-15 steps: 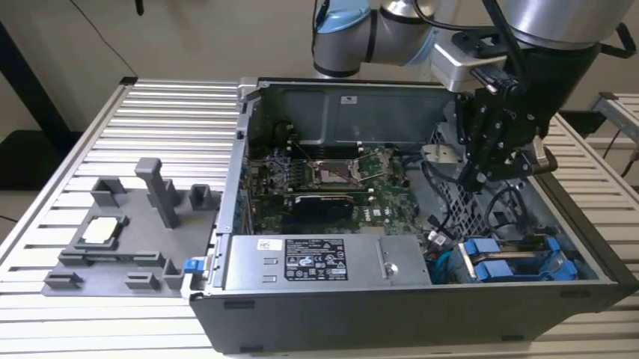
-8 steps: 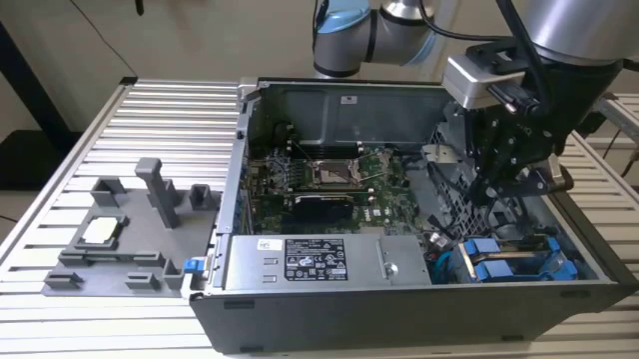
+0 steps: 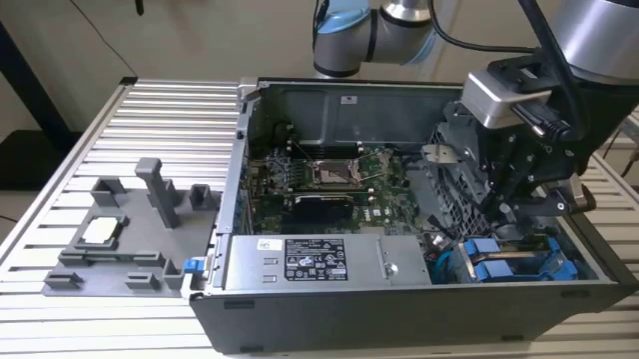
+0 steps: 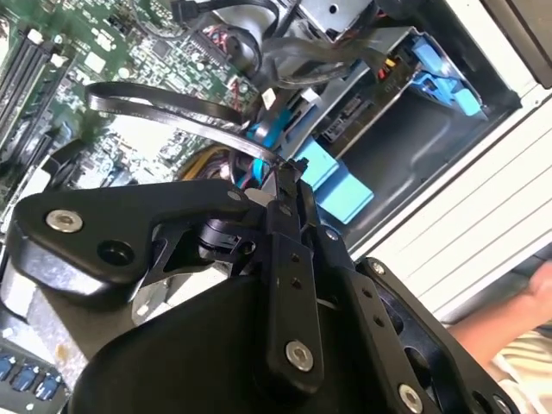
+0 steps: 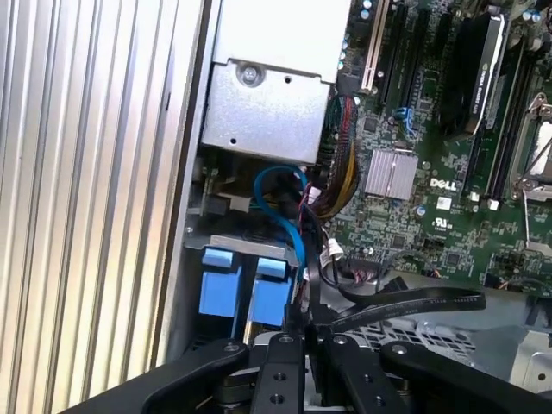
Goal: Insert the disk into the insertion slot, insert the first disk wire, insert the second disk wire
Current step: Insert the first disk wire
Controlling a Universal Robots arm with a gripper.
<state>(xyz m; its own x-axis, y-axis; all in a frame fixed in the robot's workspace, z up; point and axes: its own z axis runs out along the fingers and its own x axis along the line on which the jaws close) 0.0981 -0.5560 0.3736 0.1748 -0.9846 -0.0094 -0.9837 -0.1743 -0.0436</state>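
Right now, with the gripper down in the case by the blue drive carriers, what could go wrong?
1. The gripper looks shut on a flat black cable amid a tangle of wires; it could snag them.
2. The blue carriers sit close under the gripper, so a small misalignment might jam the plug.
3. A person's hand is near the case; a sudden arm move could hit it.

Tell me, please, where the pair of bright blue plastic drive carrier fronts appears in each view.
Exterior view: blue carrier fronts in the case corner nearest the exterior view's right.
Second wrist view: the fronts beside the case's grey wall.
First wrist view: the fronts between ribbed table and motherboard.
Shared landmark: green motherboard.
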